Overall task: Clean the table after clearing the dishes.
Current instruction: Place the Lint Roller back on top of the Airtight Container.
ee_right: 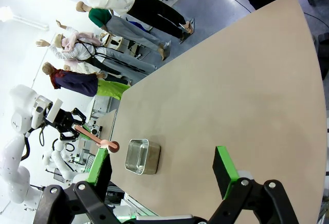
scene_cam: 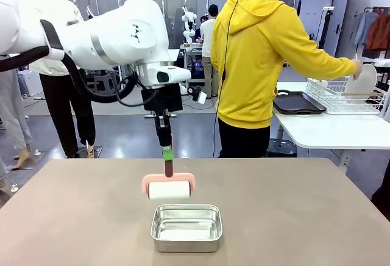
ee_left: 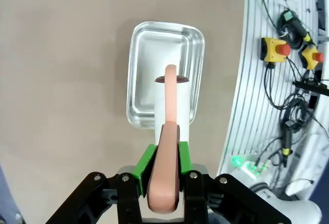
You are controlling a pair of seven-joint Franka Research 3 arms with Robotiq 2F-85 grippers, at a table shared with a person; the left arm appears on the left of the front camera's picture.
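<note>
1. Far left, the left arm (scene_cam: 116, 34) reaches in over the table (scene_cam: 73, 217), and its gripper (scene_cam: 167, 154) hangs above the tin (scene_cam: 186, 227), jaws pinched tight on the pink handle of a roller (scene_cam: 169, 188).
2. The roller sits a little above the tin, white drum level, apart from the tabletop as far as the front view lets me judge.
3. From the left wrist, the handle (ee_left: 165, 172) runs straight out between the green pads (ee_left: 144, 163), drum end over the tin (ee_left: 165, 75).
4. To do this step well, I'd say: keep the roller over the tin, lower it until the drum lies inside, then let go.
5. Textures now: the table is plain matte greyish-brown; the tin is shiny steel, rectangular, rounded corners, shallow walls; the handle is smooth pink plastic curving round a white cylinder.
6. Right of the tin, the right gripper (ee_right: 162, 170) waits with jaws spread wide, nothing between them.
7. Far right, beyond the tin, the person (scene_cam: 259, 52) sets a white plate (scene_cam: 365, 80) in a wire rack (scene_cam: 341, 95) on the white side table, beside a dark tray (scene_cam: 298, 103).
</note>
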